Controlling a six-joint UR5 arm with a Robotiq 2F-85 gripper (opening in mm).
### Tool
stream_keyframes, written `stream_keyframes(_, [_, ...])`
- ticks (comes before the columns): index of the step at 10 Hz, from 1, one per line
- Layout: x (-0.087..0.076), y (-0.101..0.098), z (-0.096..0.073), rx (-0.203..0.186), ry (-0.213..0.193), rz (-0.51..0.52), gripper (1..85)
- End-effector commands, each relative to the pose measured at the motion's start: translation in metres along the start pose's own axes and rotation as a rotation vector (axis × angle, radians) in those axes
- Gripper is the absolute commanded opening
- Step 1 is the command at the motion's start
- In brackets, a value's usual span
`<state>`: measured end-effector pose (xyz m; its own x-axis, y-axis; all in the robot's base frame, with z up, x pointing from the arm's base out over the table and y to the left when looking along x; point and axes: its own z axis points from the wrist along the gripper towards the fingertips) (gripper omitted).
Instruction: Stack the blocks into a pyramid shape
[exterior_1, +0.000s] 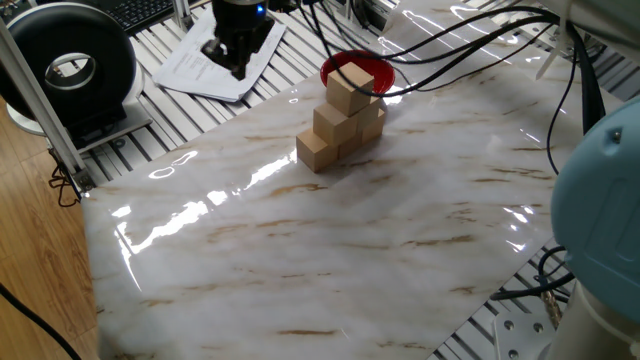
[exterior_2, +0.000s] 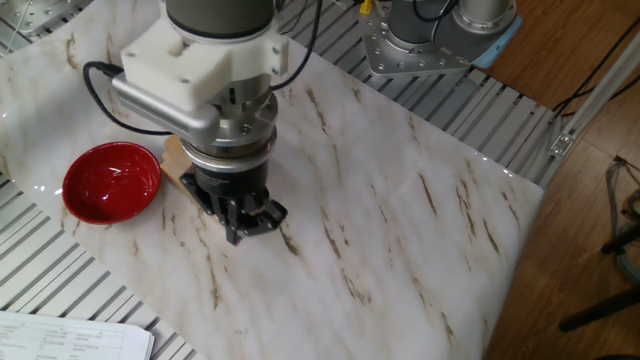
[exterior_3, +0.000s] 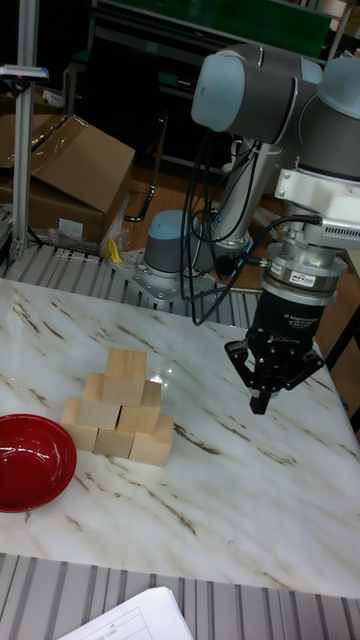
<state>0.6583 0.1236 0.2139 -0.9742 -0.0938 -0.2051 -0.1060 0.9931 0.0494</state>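
Note:
The blocks (exterior_1: 340, 118) are light-tan wooden cubes stacked in a stepped pyramid, with a single cube on top (exterior_3: 127, 363). In the tall fixed view the blocks (exterior_3: 118, 408) stand left of centre on the marble table. My gripper (exterior_3: 262, 402) hangs to the right of the pile, apart from it, its fingers drawn together to a point with nothing between them. In one fixed view the gripper (exterior_1: 237, 62) is up and left of the stack. In the other fixed view the gripper (exterior_2: 248, 224) covers most of the blocks (exterior_2: 172, 160).
A red bowl (exterior_1: 360, 62) sits just behind the pyramid, and the red bowl (exterior_3: 30, 462) lies at its lower left in the tall view. Papers (exterior_1: 215, 55) and a black round device (exterior_1: 70, 70) lie beyond the marble top (exterior_1: 330, 240). Cables (exterior_1: 470, 45) trail across the back.

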Motion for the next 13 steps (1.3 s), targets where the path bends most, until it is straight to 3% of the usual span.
stream_keyframes(1, [-0.007, 0.017, -0.006, -0.053, -0.021, 0.083, 1.0])
stream_keyframes(8, [-0.014, 0.021, -0.007, -0.064, -0.048, 0.079, 1.0])
stream_keyframes(10, [-0.015, 0.029, -0.008, -0.093, -0.05, 0.08, 1.0])
stream_keyframes(13, [-0.017, 0.03, -0.007, -0.093, -0.056, 0.082, 1.0])
